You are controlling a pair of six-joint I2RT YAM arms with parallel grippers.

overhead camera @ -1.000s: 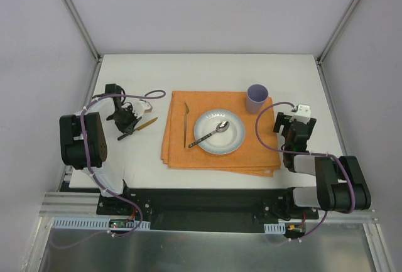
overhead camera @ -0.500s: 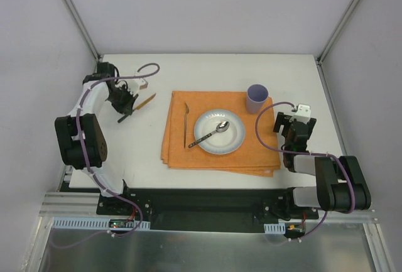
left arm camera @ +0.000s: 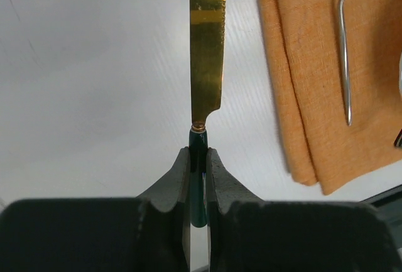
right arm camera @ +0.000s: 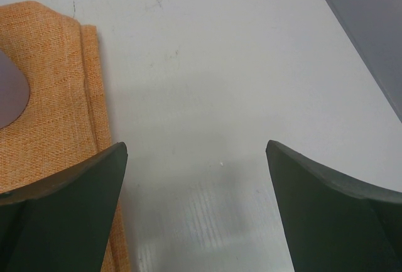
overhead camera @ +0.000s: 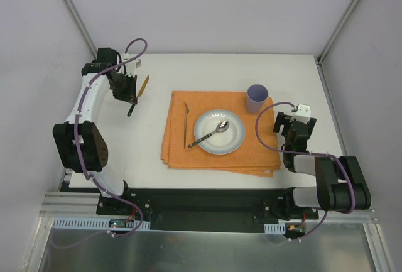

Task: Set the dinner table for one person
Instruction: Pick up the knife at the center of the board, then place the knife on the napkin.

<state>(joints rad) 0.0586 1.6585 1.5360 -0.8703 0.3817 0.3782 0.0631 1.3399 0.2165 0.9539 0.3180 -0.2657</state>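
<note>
1. My left gripper (left arm camera: 198, 154) is clamped on the knife (left arm camera: 207, 46) by its green handle, at the far-left part of the dinner table (overhead camera: 207, 71).
2. My right gripper (right arm camera: 196, 152) gapes wide over bare tabletop just beside the placemat (right arm camera: 56, 83).

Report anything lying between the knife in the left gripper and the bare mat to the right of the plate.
From the knife, held in the left gripper, a straight line crosses the fork, then the plate with the spoon on it. The cup stands at the mat's far right corner. Carried high, the knife likely clears them.
</note>
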